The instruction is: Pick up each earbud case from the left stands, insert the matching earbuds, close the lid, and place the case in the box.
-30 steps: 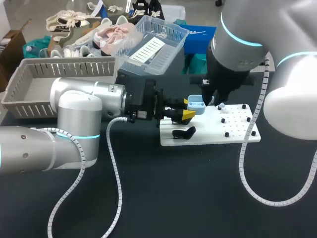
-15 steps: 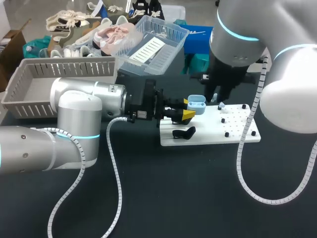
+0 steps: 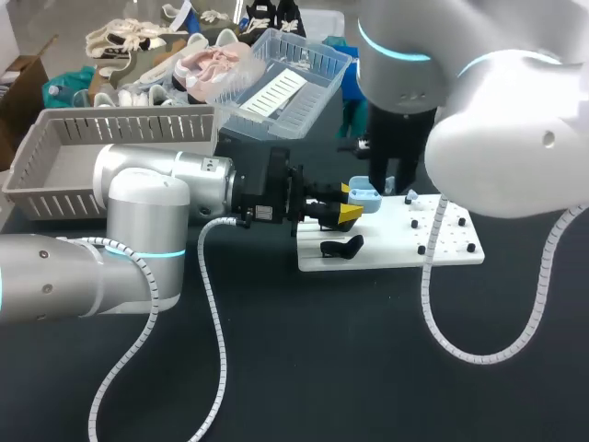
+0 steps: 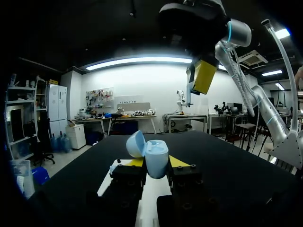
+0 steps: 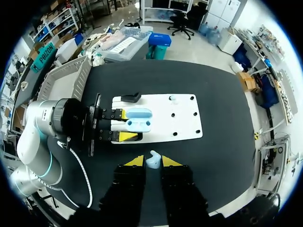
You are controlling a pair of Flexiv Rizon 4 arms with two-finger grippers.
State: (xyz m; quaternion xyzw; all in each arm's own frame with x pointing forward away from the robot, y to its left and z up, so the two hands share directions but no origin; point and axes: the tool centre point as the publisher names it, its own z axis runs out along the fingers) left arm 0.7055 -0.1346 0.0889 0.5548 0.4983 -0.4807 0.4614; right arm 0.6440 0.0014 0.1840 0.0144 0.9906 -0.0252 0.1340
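The left gripper (image 4: 156, 163) is clamped on a light blue earbud case (image 4: 150, 156), with one yellow tip on each side of its body and the lid swung open. In the head view the case is held at the left end of the white stand board (image 3: 451, 253), and a black object (image 3: 342, 247) sits on the board just beside it. The right gripper (image 5: 153, 161) is pinched shut on a small pale earbud (image 5: 152, 158), which pokes out between its yellow tips. It hangs above the table, and in its wrist view the open case lies ahead of the fingers rather than directly under them.

The step in hand looks like seating this earbud, and most of the risk lies there:
- The earbud is held only by a narrow pinch, so it could twist or slip as it meets the socket.
- If it comes down off-centre or tilted, it will probably ride on the rim instead of dropping in.
- A hard push could lever the case out of the left fingers, which grip only its sides.
- The right fingertips could also strike the raised lid or the left tips, since everything crowds into one small spot
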